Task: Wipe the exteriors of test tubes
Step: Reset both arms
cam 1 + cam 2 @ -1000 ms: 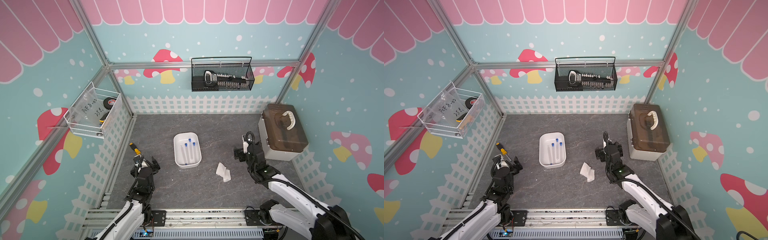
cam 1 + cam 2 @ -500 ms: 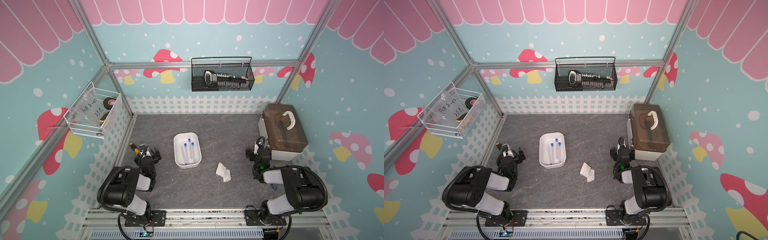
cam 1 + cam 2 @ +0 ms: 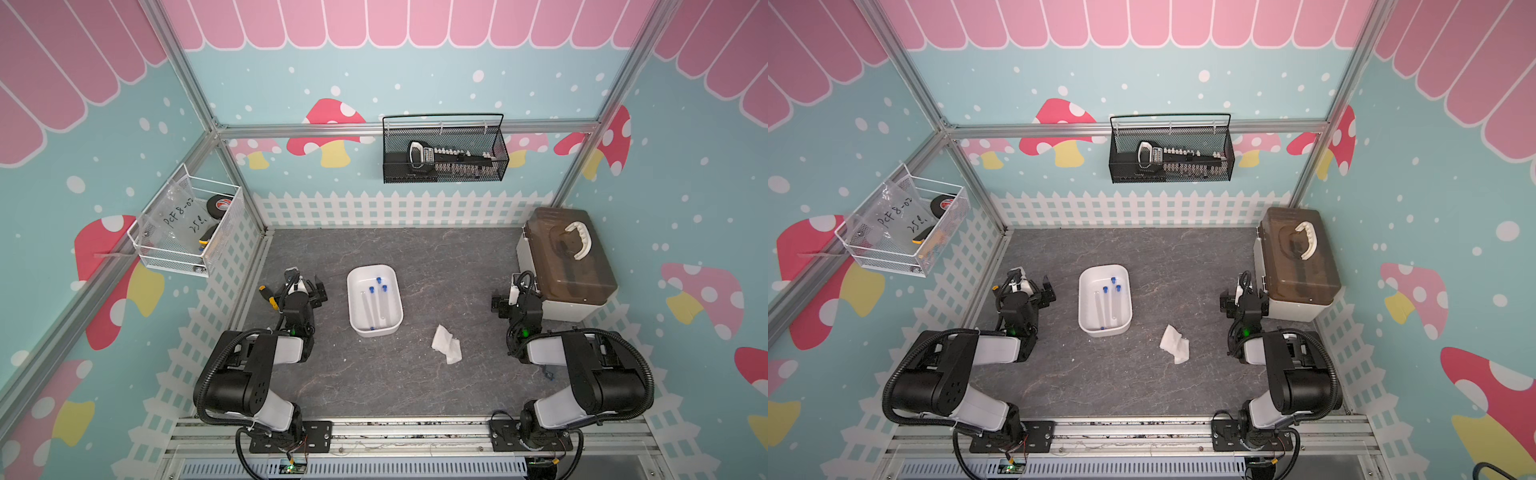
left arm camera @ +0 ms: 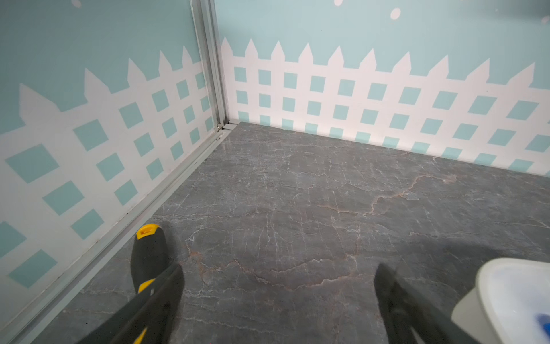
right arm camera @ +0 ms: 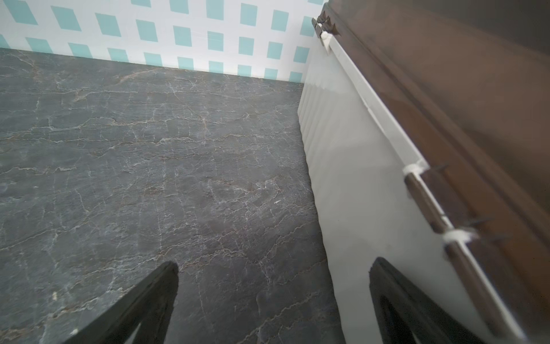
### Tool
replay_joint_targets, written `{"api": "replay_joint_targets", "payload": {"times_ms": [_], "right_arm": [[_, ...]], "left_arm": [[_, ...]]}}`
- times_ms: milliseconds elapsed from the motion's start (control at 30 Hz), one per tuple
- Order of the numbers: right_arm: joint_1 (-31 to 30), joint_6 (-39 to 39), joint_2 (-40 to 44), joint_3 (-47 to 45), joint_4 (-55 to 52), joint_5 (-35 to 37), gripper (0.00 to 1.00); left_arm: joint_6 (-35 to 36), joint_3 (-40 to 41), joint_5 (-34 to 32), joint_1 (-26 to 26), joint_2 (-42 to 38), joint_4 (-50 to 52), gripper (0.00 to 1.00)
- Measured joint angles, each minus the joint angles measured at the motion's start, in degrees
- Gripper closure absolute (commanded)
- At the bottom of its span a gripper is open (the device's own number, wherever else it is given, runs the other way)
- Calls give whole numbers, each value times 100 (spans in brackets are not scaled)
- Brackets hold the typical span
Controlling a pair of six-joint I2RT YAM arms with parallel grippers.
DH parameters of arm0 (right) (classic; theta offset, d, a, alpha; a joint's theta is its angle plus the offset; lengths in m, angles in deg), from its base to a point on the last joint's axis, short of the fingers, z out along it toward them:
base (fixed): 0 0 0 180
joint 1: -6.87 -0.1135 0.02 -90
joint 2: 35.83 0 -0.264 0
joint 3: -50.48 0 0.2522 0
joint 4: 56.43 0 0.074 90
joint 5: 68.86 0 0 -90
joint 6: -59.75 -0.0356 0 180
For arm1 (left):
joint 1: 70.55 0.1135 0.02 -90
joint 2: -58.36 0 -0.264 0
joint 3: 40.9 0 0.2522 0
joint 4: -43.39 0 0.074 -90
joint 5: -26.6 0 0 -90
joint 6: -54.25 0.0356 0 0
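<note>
Test tubes [image 3: 367, 305] in tray [image 3: 349, 300], frame centre: likely light, slick, brittle; pinch mid-length, gently; left gripper [image 4: 276, 271], right gripper [image 5: 272, 265] spread, empty

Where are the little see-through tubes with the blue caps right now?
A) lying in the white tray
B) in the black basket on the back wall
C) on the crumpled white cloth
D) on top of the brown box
A: in both top views the test tubes lie side by side inside the white tray in the middle of the table, and none are anywhere else.
</note>
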Motion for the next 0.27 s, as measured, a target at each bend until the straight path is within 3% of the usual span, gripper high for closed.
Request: {"api": "replay_joint_targets", "payload": {"times_ms": [267], "right_arm": [[0, -2, 0, 0, 0, 0, 1]], "left_arm": [[0, -2, 33, 55, 9, 223, 0]]}}
